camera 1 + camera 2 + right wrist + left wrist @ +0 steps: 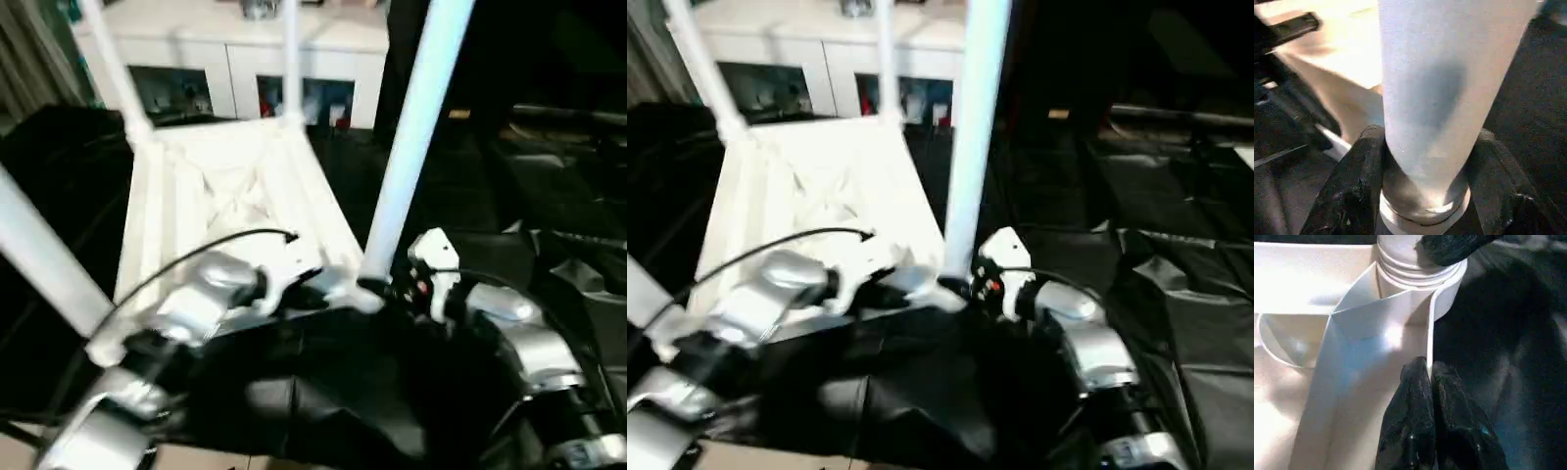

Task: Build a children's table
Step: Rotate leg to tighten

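The white tabletop (225, 186) lies upside down on black cloth, ribbed underside up. Legs stand in its far-left (113, 64), far-right (291, 59) and near-left (44, 255) corners. A fourth leg (411, 137) rises from the near-right corner socket (1415, 264). My left gripper (1429, 377) is shut on the tabletop's thin rim (1430, 333) just beside that socket. My right gripper (1427, 139) clasps the base of the near-right leg (1449, 73), one black finger (1356, 186) on each side, touching it just above the socket collar.
A white cabinet (235, 59) with glass doors stands behind the tabletop. Crumpled black cloth (323, 392) covers the surface around and to the right. A black cable (196, 250) arcs over my left forearm.
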